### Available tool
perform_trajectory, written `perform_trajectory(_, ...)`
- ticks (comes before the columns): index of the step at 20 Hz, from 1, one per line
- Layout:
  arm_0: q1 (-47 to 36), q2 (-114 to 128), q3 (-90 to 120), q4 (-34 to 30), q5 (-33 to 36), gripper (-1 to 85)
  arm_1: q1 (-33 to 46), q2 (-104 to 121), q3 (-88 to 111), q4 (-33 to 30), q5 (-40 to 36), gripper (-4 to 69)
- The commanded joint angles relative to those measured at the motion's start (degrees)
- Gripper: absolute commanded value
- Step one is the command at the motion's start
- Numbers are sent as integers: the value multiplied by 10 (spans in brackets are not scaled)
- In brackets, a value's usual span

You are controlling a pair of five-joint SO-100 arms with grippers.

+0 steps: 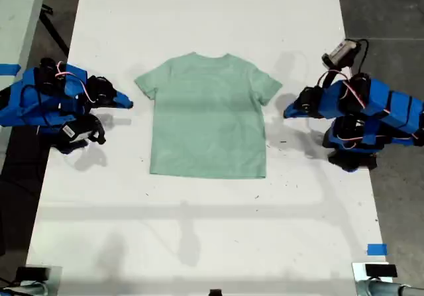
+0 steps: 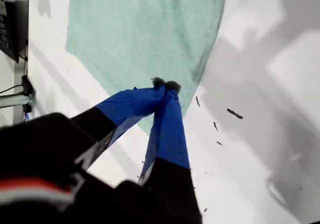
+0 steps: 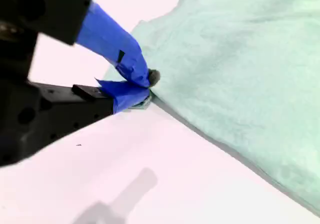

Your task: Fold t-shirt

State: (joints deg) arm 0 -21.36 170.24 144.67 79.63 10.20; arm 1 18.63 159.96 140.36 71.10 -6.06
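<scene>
Garment: the t-shirt [image 1: 209,120], pale mint green and unprinted, lies spread flat and unfolded at the middle of the white table [image 1: 199,230]. In the exterior view its collar [image 1: 212,57] points to 12 o'clock and its hem [image 1: 207,172] to 6 o'clock.
Sleeves: both are spread outward, one toward 10 o'clock [image 1: 147,84] and one toward 2 o'clock [image 1: 266,84] of the shirt body in the exterior view.
First arm: my first hand [image 1: 288,112] sits at 3 o'clock of the shirt in the exterior view, just beside the side seam. Its blue-taped tips are pressed together and grip nothing.
Second arm: my second hand [image 1: 127,102] sits at 9 o'clock in the exterior view, close to the sleeve edge. Its tips also meet, and no cloth appears to be pinched between them.
Handling: thin knit cloth, judged light, limp and non-fragile. It should drape and slide easily over the smooth table, and a lifted edge will sag.
Grasp sites: a sleeve cuff or a hem corner looks best, where a doubled edge gives the tips something to pinch.
Progress: no fold is made yet.
</scene>
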Motion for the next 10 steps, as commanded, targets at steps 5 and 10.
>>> perform_trajectory(5, -167, -287, -258, 38, 161, 0, 157, -149, -230, 88, -158, -13)
perform_trajectory(10, -272, -451, -403, 97, 240, 0, 232, -294, -367, 126, -228, -13)
